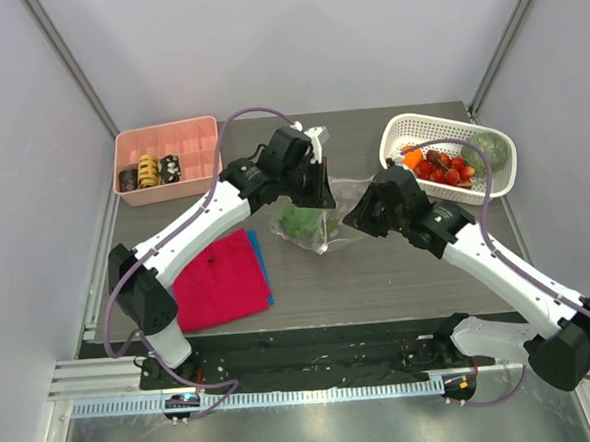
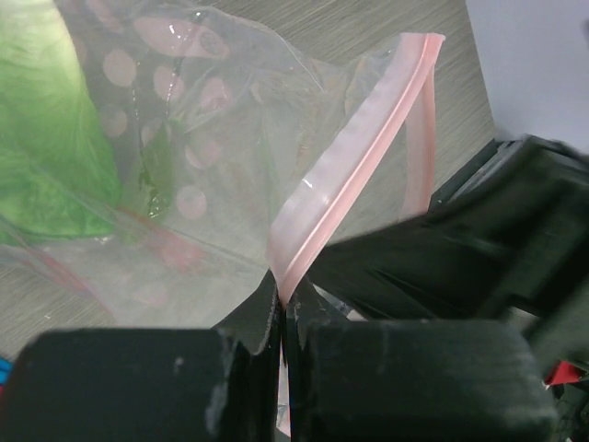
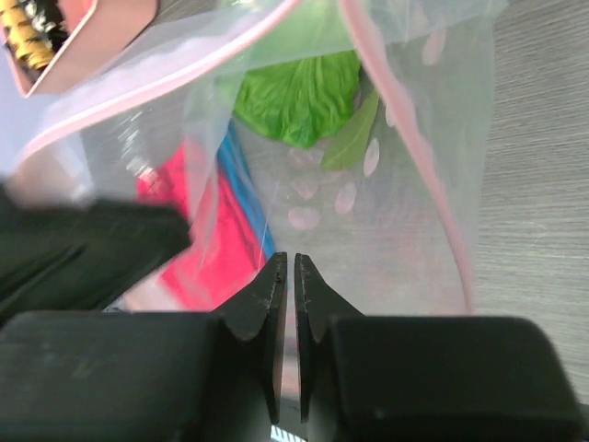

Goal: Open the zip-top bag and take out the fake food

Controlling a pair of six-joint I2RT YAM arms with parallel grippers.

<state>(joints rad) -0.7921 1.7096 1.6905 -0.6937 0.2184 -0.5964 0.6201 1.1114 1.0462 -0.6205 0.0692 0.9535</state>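
Bag position: the bag (image 1: 322, 224) sits mid-table, a little nearer the far edge, between the two grippers and raised by its top; I cannot tell whether its bottom rests on the table (image 1: 399, 275).
Contents: a green leaf (image 3: 299, 92) lies deep inside; an orange ball (image 1: 412, 159) and red berries (image 1: 447, 167) are in the basket (image 1: 410, 129) at the far right corner.
Left gripper (image 2: 280, 308): fingers pressed together on one end of the pink zip strip (image 2: 359, 157).
Right gripper (image 3: 286, 272): fingers drawn nearly together with only a thin slit; clear film lies right at the tips, but I cannot tell whether any is caught.
Mouth: parted, its two lips spread, facing up and toward the right gripper.
Long axis: judged from above, it runs roughly from left to right, mouth end highest.
Risk, missed pinch: if the right fingers have closed on air, pulling would leave the mouth slack.
Risk, slip: the smooth strip could slide out of the left grip under a sideways tug, and the bag would drop and fold shut.
Risk, trapped leaf: pinching both walls together would close the way to the leaf.
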